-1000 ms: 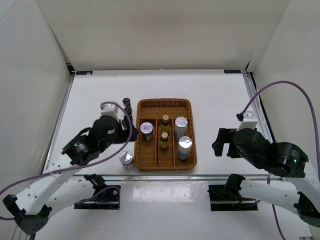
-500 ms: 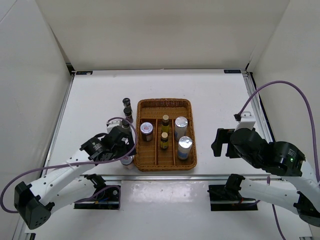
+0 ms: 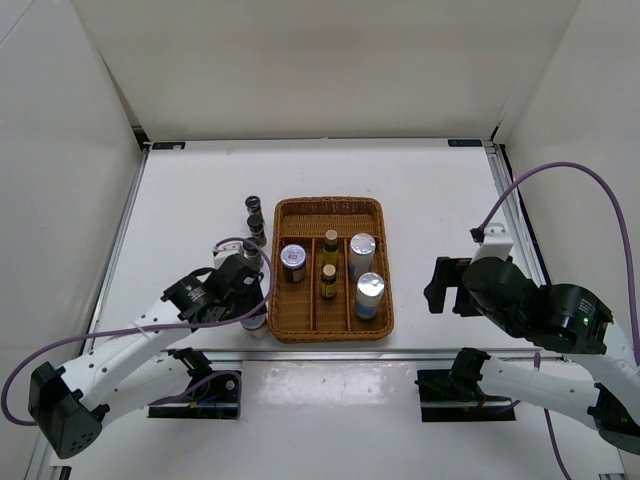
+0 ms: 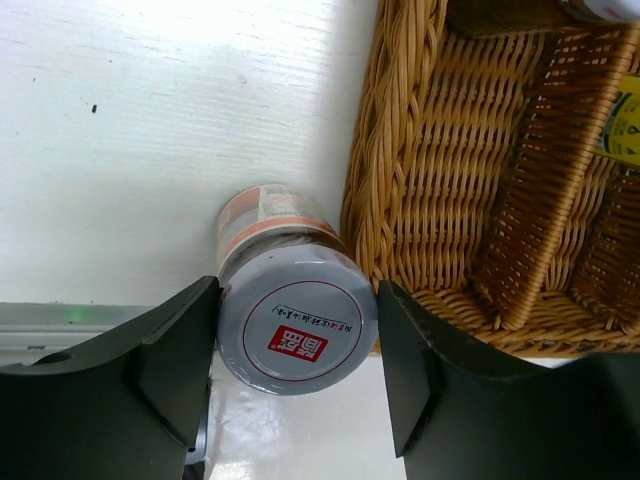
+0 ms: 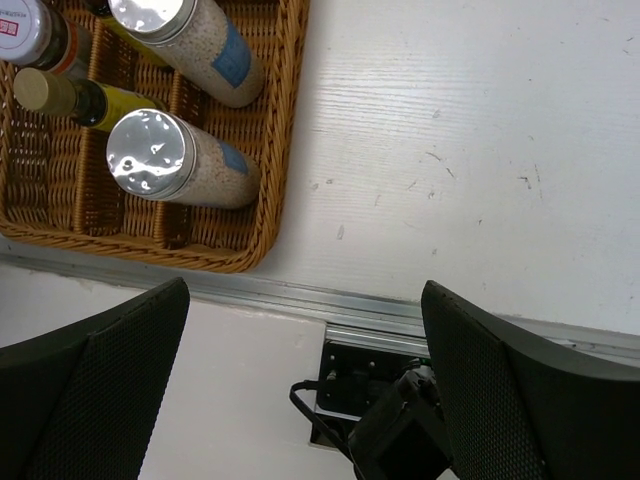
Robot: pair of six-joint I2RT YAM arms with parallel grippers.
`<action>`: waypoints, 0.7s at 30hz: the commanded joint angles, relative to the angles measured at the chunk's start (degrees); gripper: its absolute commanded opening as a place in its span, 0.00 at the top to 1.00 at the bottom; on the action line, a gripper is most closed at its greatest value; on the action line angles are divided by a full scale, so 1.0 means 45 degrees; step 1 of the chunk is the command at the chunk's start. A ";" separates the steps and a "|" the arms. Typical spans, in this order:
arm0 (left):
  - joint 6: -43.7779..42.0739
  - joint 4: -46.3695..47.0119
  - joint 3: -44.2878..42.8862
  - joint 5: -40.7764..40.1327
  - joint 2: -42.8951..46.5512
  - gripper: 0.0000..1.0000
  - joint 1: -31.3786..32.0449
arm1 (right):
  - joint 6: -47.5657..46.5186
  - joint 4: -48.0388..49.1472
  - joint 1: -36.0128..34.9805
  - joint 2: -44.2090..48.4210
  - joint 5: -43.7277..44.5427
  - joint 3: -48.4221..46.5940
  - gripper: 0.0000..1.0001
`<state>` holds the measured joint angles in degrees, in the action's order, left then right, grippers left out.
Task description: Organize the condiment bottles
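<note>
Top external view shows the counter [image 3: 200,200] with the wicker tray [image 3: 333,205] toward its front edge. The left arm has dropped from where it hung a moment ago, down to the tray's near-left corner. The left end effector [image 4: 297,335] has drawn in from wide and now looks clamped on the silver-lidded jar [image 4: 296,318], which stands on the counter just beside the tray's outer wall, squarely between the fingers. I'd judge a lift comes next. The right end effector [image 5: 303,340] hangs spread wide, holding nothing.
</note>
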<state>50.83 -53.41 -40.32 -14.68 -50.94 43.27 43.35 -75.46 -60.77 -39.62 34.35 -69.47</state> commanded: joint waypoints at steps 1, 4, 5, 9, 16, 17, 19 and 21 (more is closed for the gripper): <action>-0.0397 -0.0123 -0.1272 0.0001 0.0576 0.70 0.0034 | 0.0132 -0.0204 -0.0030 0.0112 0.0375 -0.0206 0.00; -0.0981 -0.0961 -0.3067 -0.0604 0.0577 0.76 0.0034 | 0.0132 -0.0321 -0.0030 0.0229 0.0492 -0.0206 0.00; -0.1118 -0.1157 -0.4039 -0.0606 0.0403 0.78 0.0034 | 0.0132 -0.0321 -0.0030 0.0229 0.0492 -0.0322 0.00; -0.1686 -0.1608 -0.5840 -0.0394 -0.0085 0.82 0.0034 | 0.0132 -0.0321 -0.0030 0.0229 0.0608 -0.0323 0.00; -0.1550 -0.0751 -0.6315 0.0781 -0.1472 0.89 0.0403 | 0.0249 -0.0321 -0.0030 0.0229 0.0609 -0.0089 0.00; -0.1549 -0.0536 -0.6315 0.0781 -0.1725 0.89 0.0521 | 0.0249 -0.0321 -0.0030 0.0229 0.0609 -0.0089 0.00; -0.1433 0.0242 -0.5964 0.0781 -0.1845 0.89 0.0696 | 0.0249 -0.0321 -0.0030 0.0112 0.0609 -0.0089 0.00; -0.1432 0.0772 -0.5517 0.0781 -0.2273 0.89 0.0698 | 0.0249 -0.0321 -0.0030 0.0112 0.0609 -0.0089 0.00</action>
<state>43.94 -57.17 -65.84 -12.47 -61.63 45.76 43.38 -76.62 -60.77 -39.07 35.51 -69.54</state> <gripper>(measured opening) 0.699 0.998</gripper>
